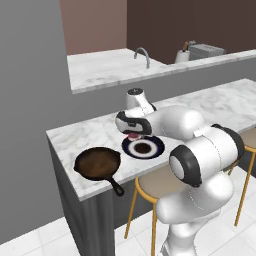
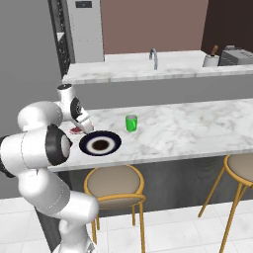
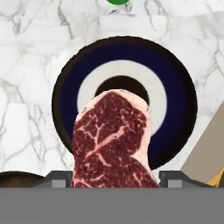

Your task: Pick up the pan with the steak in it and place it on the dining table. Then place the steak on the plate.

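Steak (image 3: 111, 140) is what you see first in the hand view, hanging between the two fingertips of your tool (image 3: 114, 177), which is clamped on it. Behind it sits the plate (image 3: 175, 109), navy rim and white centre with a dark spot in the middle, so the meat is held over the plate's 6 o'clock side and isn't lying on it yet.

From the left base view you get something the hand cam barely catches: the pan (image 1: 97, 163) stands on the tabletop (image 1: 90, 135) at about 9 o'clock from the plate (image 1: 156, 145), near it but apart, its bowl bare, its handle poking out over the front edge at 5 o'clock. The tool (image 1: 134, 134) is mostly hidden there by the wrist, with just a sliver of red under it.

From the right base view you pick up a green cup (image 2: 131, 122) at roughly 1 o'clock from the plate (image 2: 112, 140), and that one only peeks in at 12 o'clock in the hand view. You also see stools (image 2: 114, 184) tucked under the overhang and a faucet (image 2: 154, 58) on the higher counter behind.
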Robot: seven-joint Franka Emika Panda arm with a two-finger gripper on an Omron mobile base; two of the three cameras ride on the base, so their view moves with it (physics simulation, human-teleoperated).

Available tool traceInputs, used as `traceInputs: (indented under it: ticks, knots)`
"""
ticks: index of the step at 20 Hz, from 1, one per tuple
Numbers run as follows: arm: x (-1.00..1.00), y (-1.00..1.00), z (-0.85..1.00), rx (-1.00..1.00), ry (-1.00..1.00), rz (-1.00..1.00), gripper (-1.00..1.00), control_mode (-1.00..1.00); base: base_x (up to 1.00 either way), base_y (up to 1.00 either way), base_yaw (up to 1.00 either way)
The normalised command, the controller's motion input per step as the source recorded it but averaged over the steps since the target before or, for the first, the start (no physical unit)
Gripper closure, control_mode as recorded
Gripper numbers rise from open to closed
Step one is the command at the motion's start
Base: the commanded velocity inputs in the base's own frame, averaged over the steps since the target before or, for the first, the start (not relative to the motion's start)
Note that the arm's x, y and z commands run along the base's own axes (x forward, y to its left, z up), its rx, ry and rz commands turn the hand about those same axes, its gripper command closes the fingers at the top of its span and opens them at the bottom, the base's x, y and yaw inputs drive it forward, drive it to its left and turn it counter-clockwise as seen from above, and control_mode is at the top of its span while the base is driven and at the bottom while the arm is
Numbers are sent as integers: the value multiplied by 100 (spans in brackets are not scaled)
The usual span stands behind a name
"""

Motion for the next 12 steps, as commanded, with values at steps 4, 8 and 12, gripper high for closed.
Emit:
traceInputs:
  ticks: [4, 8, 12]
  knots:
    - [8, -67, -7, 10, 1, 0, 100, -100, 0, 0, 0]
    - [0, -5, 0, 1, 0, 0, 100, -100, 0, 0, 0]
    - [0, 0, -1, 0, 0, 0, 100, -100, 0, 0, 0]
